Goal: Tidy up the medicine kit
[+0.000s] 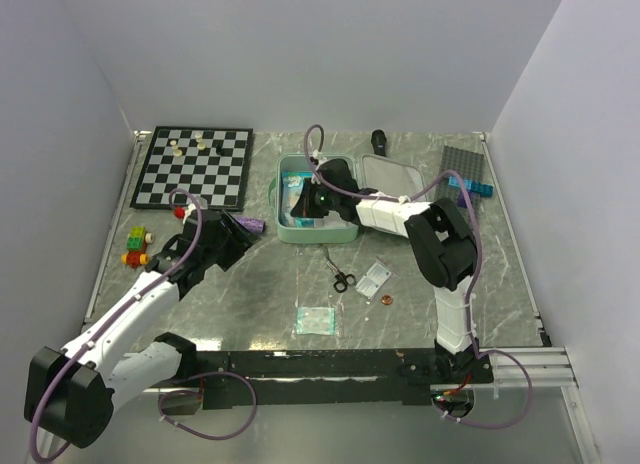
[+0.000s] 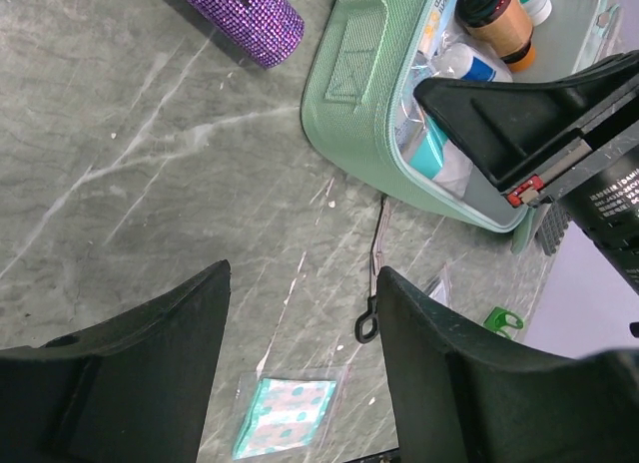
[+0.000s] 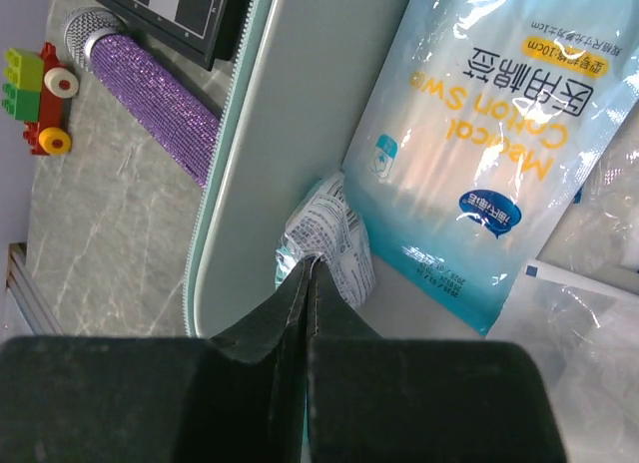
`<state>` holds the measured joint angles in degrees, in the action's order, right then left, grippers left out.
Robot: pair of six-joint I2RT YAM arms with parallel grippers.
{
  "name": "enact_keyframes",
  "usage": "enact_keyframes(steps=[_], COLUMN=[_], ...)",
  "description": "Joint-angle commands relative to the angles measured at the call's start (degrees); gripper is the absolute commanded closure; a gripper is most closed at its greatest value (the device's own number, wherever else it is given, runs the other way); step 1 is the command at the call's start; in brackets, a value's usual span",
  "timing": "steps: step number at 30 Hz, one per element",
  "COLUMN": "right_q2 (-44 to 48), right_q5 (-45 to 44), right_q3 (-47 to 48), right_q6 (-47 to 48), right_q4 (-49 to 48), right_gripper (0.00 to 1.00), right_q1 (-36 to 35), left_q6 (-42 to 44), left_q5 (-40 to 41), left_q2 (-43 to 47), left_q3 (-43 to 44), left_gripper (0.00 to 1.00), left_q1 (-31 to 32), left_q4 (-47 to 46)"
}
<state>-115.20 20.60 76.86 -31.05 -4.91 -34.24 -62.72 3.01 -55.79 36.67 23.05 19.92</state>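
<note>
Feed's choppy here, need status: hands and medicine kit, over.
Right hand shut, tips at small white packet inside open medicine kit. Left hand open, empty, above table beside kit. Scissors, teal dotted packet loose on table.

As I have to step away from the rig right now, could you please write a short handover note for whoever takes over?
Left gripper: jaws open, empty, above the table near the scissors.
Right gripper: jaws shut on a small white packet inside the medicine kit.
Done: kit lies open; cotton swab bag and brown bottle are inside.
Left: scissors, bandage sheet and small sachet lie out on the table; pack them, then close the kit.
</note>
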Motion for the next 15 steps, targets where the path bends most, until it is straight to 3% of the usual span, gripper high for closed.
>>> enact_keyframes(steps=[1, 14, 15], right_q2=[-0.38, 5.51, 5.94], right_q5=[-1.52, -10.75, -10.76], right_q3=[-0.92, -6.9, -7.16], right_q6=[0.72, 4.77, 5.12], right_q4=[-0.9, 3.59, 3.5], right_gripper=[1.0, 1.0, 0.96], right_q1=[0.23, 0.58, 0.58], left_q6=[-0.91, -1.09, -1.09], left_q5=[-0.63, -1.16, -1.25], left_q2=[-0.11, -1.43, -1.51], left_q3=[-0.19, -0.54, -0.72], left_gripper=[0.35, 0.35, 0.36], left_q1=[-0.11, -0.11, -0.2], left_q4=[-2.17, -3.31, -3.31])
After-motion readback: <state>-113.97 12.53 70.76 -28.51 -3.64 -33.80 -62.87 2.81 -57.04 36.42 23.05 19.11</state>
